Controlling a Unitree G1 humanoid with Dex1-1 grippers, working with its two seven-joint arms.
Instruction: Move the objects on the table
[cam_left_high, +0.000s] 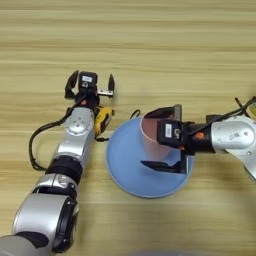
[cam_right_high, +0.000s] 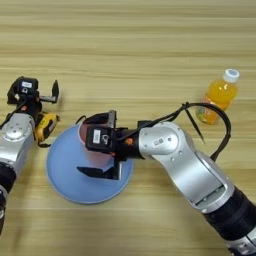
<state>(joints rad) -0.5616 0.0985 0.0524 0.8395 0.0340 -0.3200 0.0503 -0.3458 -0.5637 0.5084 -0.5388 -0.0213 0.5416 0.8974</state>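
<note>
Table (cam_left_high: 150, 40): one cup (cam_left_high: 152, 142), one bottle (cam_right_high: 218, 96)

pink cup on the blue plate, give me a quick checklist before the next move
1. Right hand around the pink cup: ok, one black finger sits on the far side and one on the near side.
2. Firm grip on the cup: not yet, the right hand's fingers are wide open.
3. Cup upright on the blue plate: ok, it stands inside the rim.
4. Left hand out of the way: ok, it is open beyond the plate's left edge, holding nothing.
5. Orange-drink bottle clear of the right arm: ok, it stands apart on the far right.
6. Thin black stick located: ok, beside the bottle, near the arm's cable.
</note>
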